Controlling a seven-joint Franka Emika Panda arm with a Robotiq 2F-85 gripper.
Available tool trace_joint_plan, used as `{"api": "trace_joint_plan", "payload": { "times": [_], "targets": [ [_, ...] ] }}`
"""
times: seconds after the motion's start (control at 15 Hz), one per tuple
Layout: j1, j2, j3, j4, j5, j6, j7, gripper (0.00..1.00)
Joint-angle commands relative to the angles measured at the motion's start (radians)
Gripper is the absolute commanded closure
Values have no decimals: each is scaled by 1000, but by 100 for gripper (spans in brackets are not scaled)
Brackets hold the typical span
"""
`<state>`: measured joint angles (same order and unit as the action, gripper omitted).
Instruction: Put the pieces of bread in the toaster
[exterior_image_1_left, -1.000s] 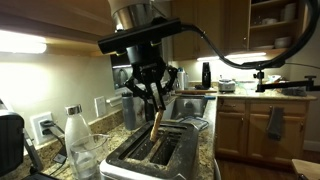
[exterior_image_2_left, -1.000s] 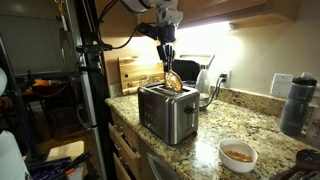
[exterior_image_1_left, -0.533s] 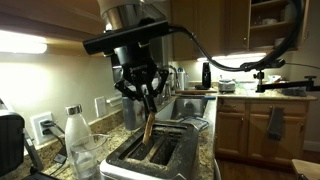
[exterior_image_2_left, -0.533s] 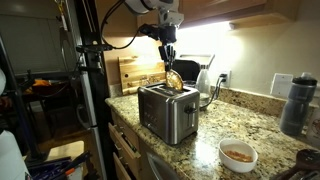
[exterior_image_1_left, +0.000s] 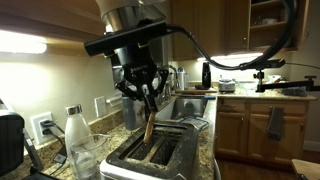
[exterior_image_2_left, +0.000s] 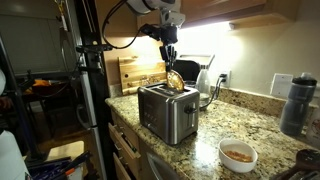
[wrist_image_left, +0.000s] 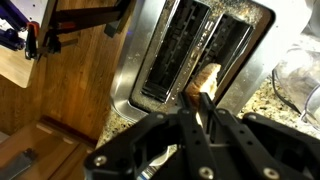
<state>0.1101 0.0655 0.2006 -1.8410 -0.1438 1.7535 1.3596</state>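
My end effector (exterior_image_1_left: 149, 96), clamped shut on one bread slice (exterior_image_1_left: 148, 125), had shifted sideways above the toaster (exterior_image_1_left: 192, 150), slice now hanging at a slot, partly in

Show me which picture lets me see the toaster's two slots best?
The wrist view: it looks down into both dark slots of the toaster. In an exterior view the slots appear slanted, from one end; in an exterior view mostly the toaster's shiny sides show.
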Motion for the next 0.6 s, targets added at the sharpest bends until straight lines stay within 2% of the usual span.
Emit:
{"api": "trace_joint_plan", "payload": {
  "times": [0.0, 0.47, 0.53],
  "targets": [
    [23, 3, -26, 8, 14, -39, 25, 90],
    [25, 10, -30, 11, 10, -72, 26, 90],
    [26, 10, -30, 11, 11, -73, 26, 62]
  ]
}}
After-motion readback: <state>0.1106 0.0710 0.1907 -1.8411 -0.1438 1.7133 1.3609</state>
